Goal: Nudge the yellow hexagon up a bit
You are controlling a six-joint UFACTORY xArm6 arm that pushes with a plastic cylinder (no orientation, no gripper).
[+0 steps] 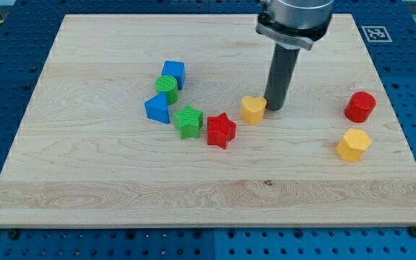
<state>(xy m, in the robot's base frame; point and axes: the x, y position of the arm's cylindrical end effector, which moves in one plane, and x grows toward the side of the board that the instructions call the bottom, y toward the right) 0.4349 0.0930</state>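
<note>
Tip: rested on the table at the lower end of a straight dark rod, just right of the yellow heart, touching or nearly so; well apart from the yellow hexagon.
Gripper: none fitted; only a plain rod, so nothing to open or close.
Yellow hexagon: sat near the view's right edge of the table, just below the red cylinder, untouched.
Placement, judged: tip stood up and to the left of the hexagon, so not yet placed for the nudge; a spot below the hexagon seemed needed to push it toward the view's top.
Risk, judged: red cylinder lay close above the hexagon, leaving little room for an upward push.
Yellow heart: small, rounded lobes, near the table's middle.
Red star: pointed, just left of the heart.
Green star: ridged top, beside the red star.
Blue triangle, green cylinder, blue cube: clustered, touching or nearly so, left of centre.
Table: pale wood board, visible grain, matte.
Blocks: smooth, solid-coloured, plastic-looking.
</note>
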